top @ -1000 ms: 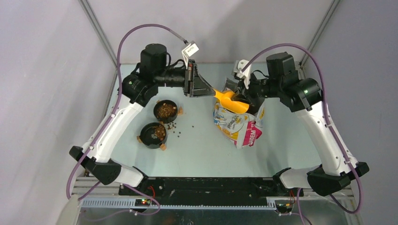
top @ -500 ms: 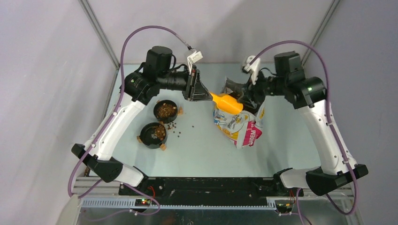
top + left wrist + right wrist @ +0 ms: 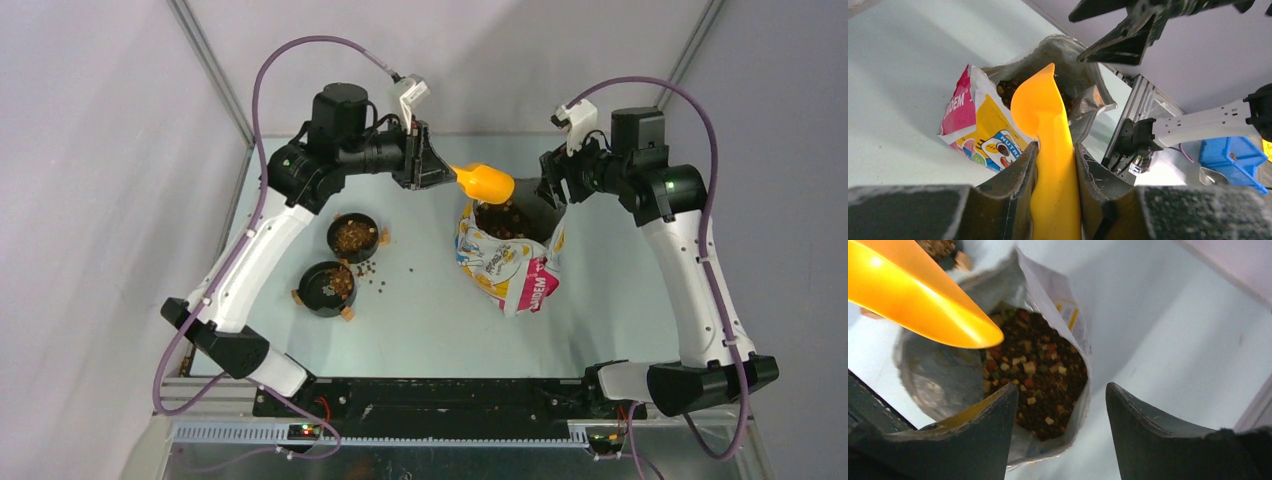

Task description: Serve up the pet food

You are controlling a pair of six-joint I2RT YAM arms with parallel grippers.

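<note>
So the left arm was arched up from its base with the wrist pointing right, and the left gripper [image 3: 438,172] was clamped tight on the handle of the orange scoop [image 3: 484,183], holding it up in the air, tip just over the far left edge of the bag's mouth. Below that arm sat two black bowls, the rear bowl [image 3: 331,236] and the front bowl [image 3: 306,290], both with kibble in them, plus some loose pellets [image 3: 372,272] scattered on the table [image 3: 430,320] just beside them. Further right the bag [image 3: 510,275] stood open, and most of the pet food [image 3: 1038,365] was heaped down inside it. The right arm came up and bent back toward the left, with the right gripper [image 3: 1062,395] spread wide above the bag's opening, gripping nothing.
</note>
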